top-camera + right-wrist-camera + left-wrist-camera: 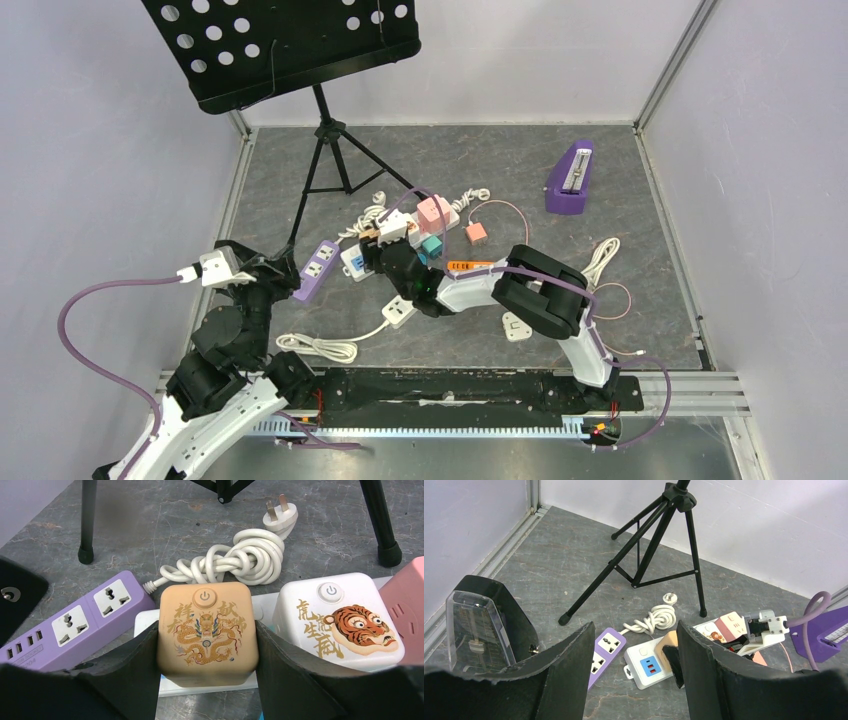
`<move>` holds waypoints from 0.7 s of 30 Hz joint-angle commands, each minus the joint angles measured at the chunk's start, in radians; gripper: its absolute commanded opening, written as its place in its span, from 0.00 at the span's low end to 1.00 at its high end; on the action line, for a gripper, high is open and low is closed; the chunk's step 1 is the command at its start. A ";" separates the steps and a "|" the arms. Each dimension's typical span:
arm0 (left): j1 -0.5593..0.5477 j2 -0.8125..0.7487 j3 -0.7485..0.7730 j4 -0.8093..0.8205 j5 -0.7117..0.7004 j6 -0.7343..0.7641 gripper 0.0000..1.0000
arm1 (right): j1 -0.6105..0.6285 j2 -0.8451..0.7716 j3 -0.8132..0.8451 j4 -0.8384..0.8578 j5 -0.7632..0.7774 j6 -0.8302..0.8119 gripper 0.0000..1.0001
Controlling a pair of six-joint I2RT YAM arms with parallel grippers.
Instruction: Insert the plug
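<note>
- Holds the tan cube plug (206, 625) in the right hand (207, 647), fingers pressed on two opposite side walls, printed top and power button facing up.
- Places that plug directly over the white power strip (638, 656); cannot tell whether it touches or hangs just above, since the pins underneath are hidden.
- Shows the left hand (635, 645) spread wide and empty, high above the desk's left side.
- Finds a tiger cube (337, 622) just beside the held plug and a purple power strip (75, 622) just beside the white power strip, both low on the desk (520, 160).
- Reads the plug as a hard plastic block: probably light, stiff, not fragile, with smooth glossy walls likely to slip or twist under a push.
- Favours a grip centred on the flat side walls, as now, clear of the button on top.
- Calls for a straight downward press with the pins square to the socket.
- Risks the light white power strip sliding or tipping under that press, so bracing it with the free hand looks wise.
</note>
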 commanded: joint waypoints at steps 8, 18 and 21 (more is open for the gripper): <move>-0.001 0.013 0.001 0.008 -0.043 -0.016 0.67 | 0.002 0.038 0.158 -0.666 -0.049 0.003 0.23; -0.001 0.017 0.006 -0.001 -0.042 -0.018 0.67 | -0.063 -0.031 0.320 -0.753 -0.189 0.024 0.84; -0.001 0.018 0.006 -0.001 -0.043 -0.018 0.67 | -0.073 -0.038 0.352 -0.754 -0.226 0.018 0.89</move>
